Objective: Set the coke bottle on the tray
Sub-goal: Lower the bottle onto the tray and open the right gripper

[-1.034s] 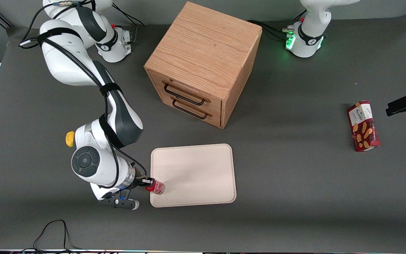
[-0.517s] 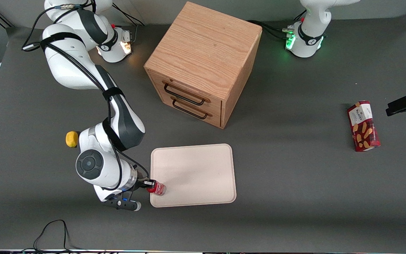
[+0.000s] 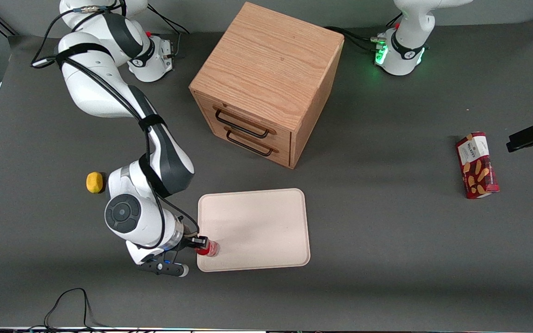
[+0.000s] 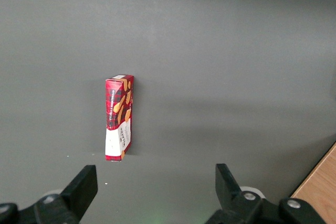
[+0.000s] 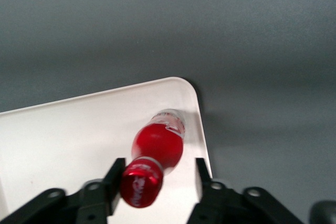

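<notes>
The coke bottle (image 3: 209,249) is small and red with a red cap. It stands on the cream-white tray (image 3: 257,226), in the tray's corner nearest the front camera at the working arm's end. My right gripper (image 3: 203,244) is over the bottle's cap. In the right wrist view the coke bottle (image 5: 158,145) has its clear base on the tray (image 5: 63,129) close to the rim. The gripper (image 5: 157,170) is open: one finger (image 5: 116,174) touches the cap and the other stands clear of it with a gap.
A wooden two-drawer cabinet (image 3: 266,83) stands farther from the front camera than the tray. A yellow ball-like thing (image 3: 94,182) lies on the table beside my arm. A red biscuit box (image 3: 477,165) lies toward the parked arm's end, seen also in the left wrist view as the box (image 4: 119,117).
My arm and the bottle have shifted slightly further over the tray's corner. The wrist has moved off the yellow thing, which now shows whole.
</notes>
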Motion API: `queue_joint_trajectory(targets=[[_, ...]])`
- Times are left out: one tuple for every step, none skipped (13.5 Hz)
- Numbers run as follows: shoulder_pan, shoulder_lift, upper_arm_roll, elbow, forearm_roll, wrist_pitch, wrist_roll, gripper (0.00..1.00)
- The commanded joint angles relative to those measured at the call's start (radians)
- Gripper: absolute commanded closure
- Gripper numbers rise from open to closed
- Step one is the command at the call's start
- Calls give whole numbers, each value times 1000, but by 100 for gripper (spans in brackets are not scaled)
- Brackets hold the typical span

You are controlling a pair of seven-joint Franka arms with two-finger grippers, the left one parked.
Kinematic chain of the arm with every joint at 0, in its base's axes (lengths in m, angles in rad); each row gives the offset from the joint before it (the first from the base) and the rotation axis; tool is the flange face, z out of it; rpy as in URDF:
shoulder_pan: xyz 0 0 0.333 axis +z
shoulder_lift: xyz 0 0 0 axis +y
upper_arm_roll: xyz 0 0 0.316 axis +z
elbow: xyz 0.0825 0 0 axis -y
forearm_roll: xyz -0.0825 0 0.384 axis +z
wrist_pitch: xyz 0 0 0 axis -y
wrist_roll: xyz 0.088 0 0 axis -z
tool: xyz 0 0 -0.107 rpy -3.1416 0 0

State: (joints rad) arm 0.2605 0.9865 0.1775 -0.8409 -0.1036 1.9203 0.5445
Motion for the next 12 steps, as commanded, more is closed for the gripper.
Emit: queue_joint_trajectory(targets=[[11,18,-4,33,-30,3,28,0],[11,18,-4,33,-30,3,29,0],[11,18,-4,33,-30,3,29,0],[11,18,-4,33,-30,3,29,0],[11,18,-4,33,-28,3,29,0],[11,18,-4,33,-30,3,29,0],[13,18,-4,33,-30,3,29,0],[14,17,-4,33,-31,2,47,0],[14,15,-4,33,-31,2,61,0],[16,8,-4,33,-31,-9,63,0],[16,0,-3,33,-30,-20,64,0],[16,-9,-3,34,-28,-44,64,0]])
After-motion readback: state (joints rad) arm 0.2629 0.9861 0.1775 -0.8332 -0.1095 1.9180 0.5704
